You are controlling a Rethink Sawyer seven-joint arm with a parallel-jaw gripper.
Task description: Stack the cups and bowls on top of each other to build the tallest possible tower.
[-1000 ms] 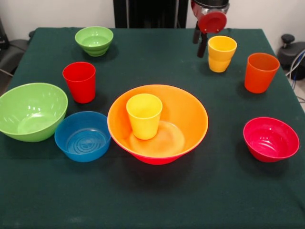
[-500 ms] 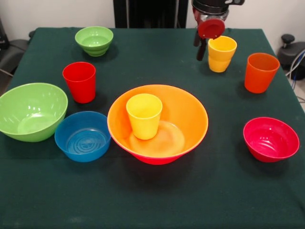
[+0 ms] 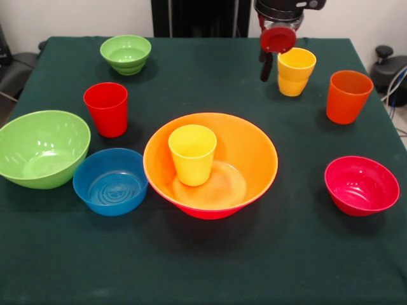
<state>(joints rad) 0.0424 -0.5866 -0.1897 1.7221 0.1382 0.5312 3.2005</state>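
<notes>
green tablecloth (image 3: 203,267); gripper (image 3: 272,60) has edged left near the far yellow cup (image 3: 296,71), fingers' state unclear, pickup likely next.

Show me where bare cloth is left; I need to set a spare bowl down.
Widest free patch: the near strip of table in front of the blue bowl, large orange bowl and red bowl. Another lies between the small green bowl and the gripper. Crowded: the large green bowl touching the blue one.

1 cup (image 3: 192,154) stands inside the big bowl (image 3: 251,149); 2 small bowls (image 3: 110,182) (image 3: 361,185) flank it.
</notes>
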